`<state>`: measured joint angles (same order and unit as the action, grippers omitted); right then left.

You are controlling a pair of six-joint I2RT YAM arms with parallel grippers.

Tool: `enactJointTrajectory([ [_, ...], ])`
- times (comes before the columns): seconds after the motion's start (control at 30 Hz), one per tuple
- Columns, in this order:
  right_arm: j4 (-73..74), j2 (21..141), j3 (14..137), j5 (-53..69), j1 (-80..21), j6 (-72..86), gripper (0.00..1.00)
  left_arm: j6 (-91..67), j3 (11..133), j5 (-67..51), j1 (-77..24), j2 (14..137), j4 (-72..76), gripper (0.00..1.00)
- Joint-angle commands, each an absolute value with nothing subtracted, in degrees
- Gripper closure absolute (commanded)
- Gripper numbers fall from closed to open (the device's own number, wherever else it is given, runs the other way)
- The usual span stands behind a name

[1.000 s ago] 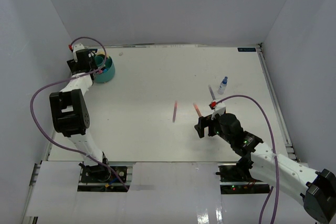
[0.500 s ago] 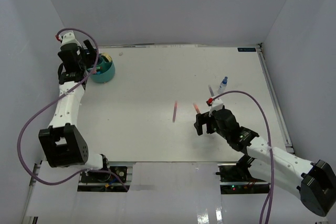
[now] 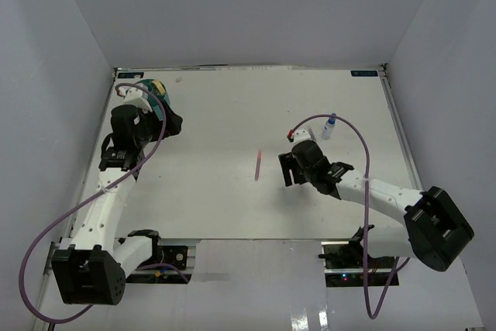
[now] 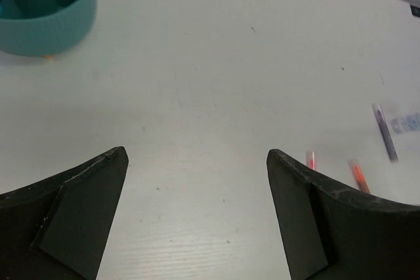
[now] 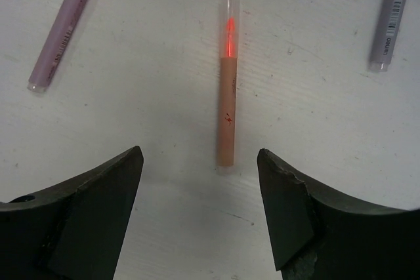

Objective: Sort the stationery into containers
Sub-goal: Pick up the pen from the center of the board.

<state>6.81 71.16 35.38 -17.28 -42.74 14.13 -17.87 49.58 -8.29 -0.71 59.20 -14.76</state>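
Observation:
The teal organizer (image 4: 46,14) stands at the table's far left, partly hidden behind my left arm in the top view (image 3: 160,98). Just to its right, my left gripper (image 4: 197,155) hangs open and empty over bare table (image 3: 173,123). My right gripper (image 5: 200,155) is open, its fingertips on either side of the near end of an orange marker with a red tip (image 5: 226,116); in the top view the gripper (image 3: 284,169) covers that marker. A pink marker (image 5: 62,34) lies to the left (image 3: 257,165). A grey marker (image 5: 390,24) lies to the right.
A small blue-capped bottle (image 3: 329,125) stands behind the right arm, beside the grey marker (image 4: 384,132). White walls close in the table on three sides. The purple cables loop over both arms.
My left arm has drawn back from above the organizer and swung toward the table's middle, its jaws wider. My right gripper has moved forward up to the orange marker.

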Motion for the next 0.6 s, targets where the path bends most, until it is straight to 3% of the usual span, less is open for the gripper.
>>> enactJointTrajectory([
  [0.0, 8.1, 75.3, 38.9, -17.5, -42.2, 13.4, 0.24, -18.1, 47.0, -12.3, -3.7, 56.6, -14.4, 0.02],
  [0.3, 8.1, 83.8, 40.3, -17.4, -42.0, 14.2, 0.35, -18.5, 41.8, -15.6, -5.3, 56.2, -13.2, 0.02],
  [0.57, 8.9, 87.1, 41.0, -17.3, -41.9, 13.4, 0.64, -21.9, 41.7, -20.4, -6.4, 56.9, -13.1, 0.02],
])
